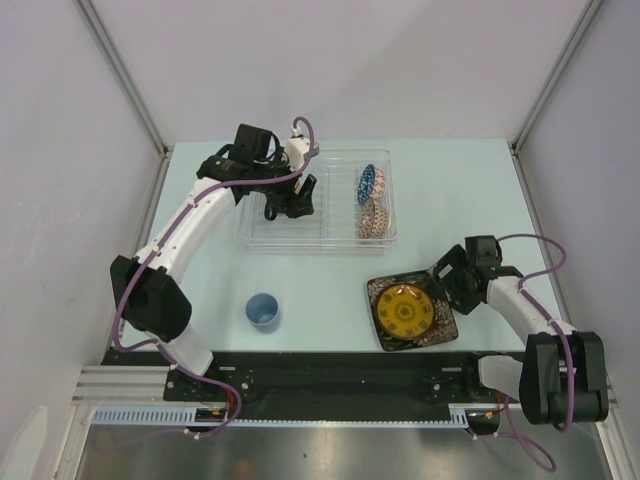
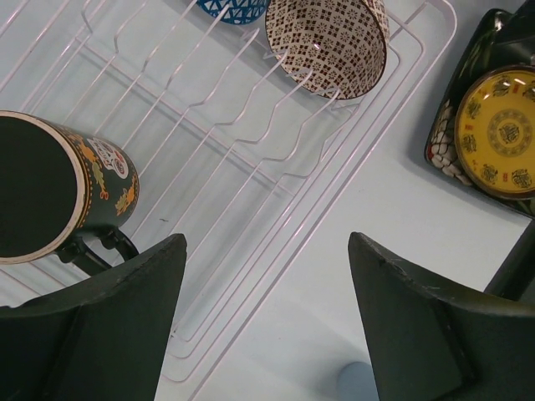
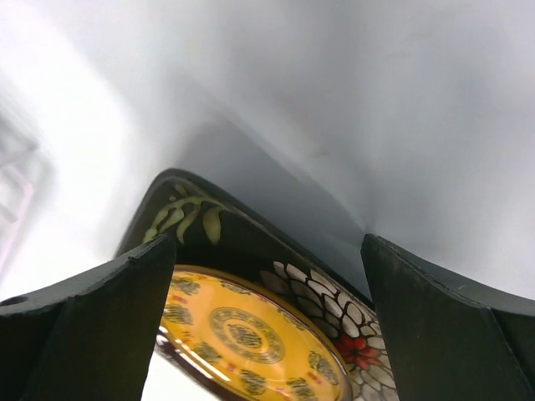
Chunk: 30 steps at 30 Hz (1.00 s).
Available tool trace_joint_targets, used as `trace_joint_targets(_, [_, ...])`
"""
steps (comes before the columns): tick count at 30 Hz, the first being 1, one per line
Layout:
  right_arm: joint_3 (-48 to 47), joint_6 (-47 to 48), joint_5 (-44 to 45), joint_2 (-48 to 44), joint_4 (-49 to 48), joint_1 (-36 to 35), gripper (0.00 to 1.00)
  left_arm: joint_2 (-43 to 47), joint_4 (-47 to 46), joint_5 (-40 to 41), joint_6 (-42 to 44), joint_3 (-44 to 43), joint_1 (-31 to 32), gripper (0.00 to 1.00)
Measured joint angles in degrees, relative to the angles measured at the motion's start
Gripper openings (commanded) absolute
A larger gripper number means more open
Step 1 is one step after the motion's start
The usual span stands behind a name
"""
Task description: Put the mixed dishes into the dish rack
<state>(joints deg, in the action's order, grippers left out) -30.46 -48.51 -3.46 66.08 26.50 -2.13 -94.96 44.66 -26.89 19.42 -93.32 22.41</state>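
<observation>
Pale-blue table (image 1: pixel 330 275), enclosed by white walls (image 1: pixel 350 60).
Left pincer (image 2: pixel 267 251) was held wide over the rack (image 2: pixel 251 159); right pincer (image 3: pixel 267 251) was held wide over the square plate (image 3: pixel 192 213).

Pose of both arms. The left arm extends far forward, elbow bowed outward, wrist pitched down; the left tool (image 1: pixel 290 203) points downward with fingers (image 2: pixel 100 326) spread wide, gripping nothing. The right arm is folded short, forearm angled inward; the right tool (image 1: pixel 447 282) likewise has its fingers (image 3: pixel 84 326) apart
</observation>
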Motion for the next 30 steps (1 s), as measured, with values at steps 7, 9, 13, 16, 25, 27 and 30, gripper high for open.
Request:
trace_joint_targets(7, [-4.76, -1.40, -5.35, 8.59, -5.35, -5.35, 1.00, 0.02, 0.02, 0.04, 0.07, 0.00, 0.00, 0.83])
trace_joint_targets(9, [-6.38, -1.40, -6.32, 10.95, -5.88, -6.69, 1.00, 0.02, 0.00, 0.07, 0.09, 0.07, 0.00, 0.83])
trace_joint_targets(13, [-7.06, -0.52, -8.15, 12.17, -7.02, -7.30, 1.00, 0.02, 0.07, 0.07, 0.17, 0.26, 0.00, 0.83])
trace_joint_targets(16, [-7.15, 1.07, -10.16, 12.44, -6.73, -5.49, 1.00, 0.02, 0.07, 0.00, 0.20, 0.26, 0.00, 0.84])
trace_joint_targets(25, [-11.56, 8.63, -7.39, 6.10, 4.09, 2.69, 1.00, -0.46, 2.69, -1.86, 1.62, -4.83, 0.57, 0.82])
trace_joint_targets(27, [-13.35, 10.82, -7.28, 4.04, 6.10, 3.61, 1.00, -0.46, 2.84, -1.86, 2.43, -5.33, 1.36, 0.82])
trace_joint_targets(30, [-13.60, 13.97, -8.09, -0.20, 9.01, 2.91, 0.99, -0.52, 3.52, -1.68, 4.57, -4.42, 3.28, 0.81])
